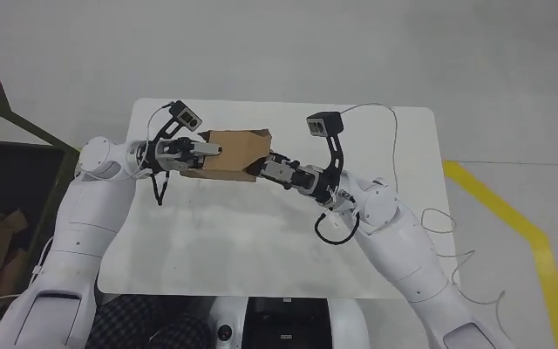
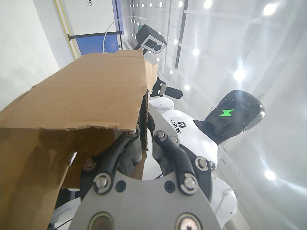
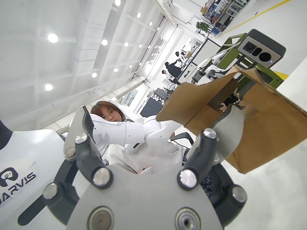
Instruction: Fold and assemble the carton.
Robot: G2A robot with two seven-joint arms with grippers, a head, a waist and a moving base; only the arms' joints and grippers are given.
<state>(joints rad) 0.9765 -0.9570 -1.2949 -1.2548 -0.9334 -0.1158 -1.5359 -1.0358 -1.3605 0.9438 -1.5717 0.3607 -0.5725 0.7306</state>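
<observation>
**Fig. Carton held between two arms.** A brown corrugated carton point(image 1: 228, 153), partly erected, is shown over the far part of the white desk point(image 1: 261, 253). Its underside is held clear of the surface.

The left pincer point(image 1: 199, 150) is closed on one side wall, and the cardboard edge is nipped between its fingers point(image 2: 124, 142). The right pincer point(image 3: 158, 111) is spread wide and nothing is gripped by it. One white finger is pushed into the open end against a loose flap, while the ribbed finger stands apart in free air.

The carton is judged light and can probably be carried by a single wall. The panels are judged stiff across the flat. They are expected to hinge readily at the scored creases, and to crush or tear at the ragged cut edges if pinched hard. The paper surface looks matt, so little slipping is expected.

Hold is best taken on a wall close to a crease. Flaps are better pressed with a flat finger than pinched.
</observation>
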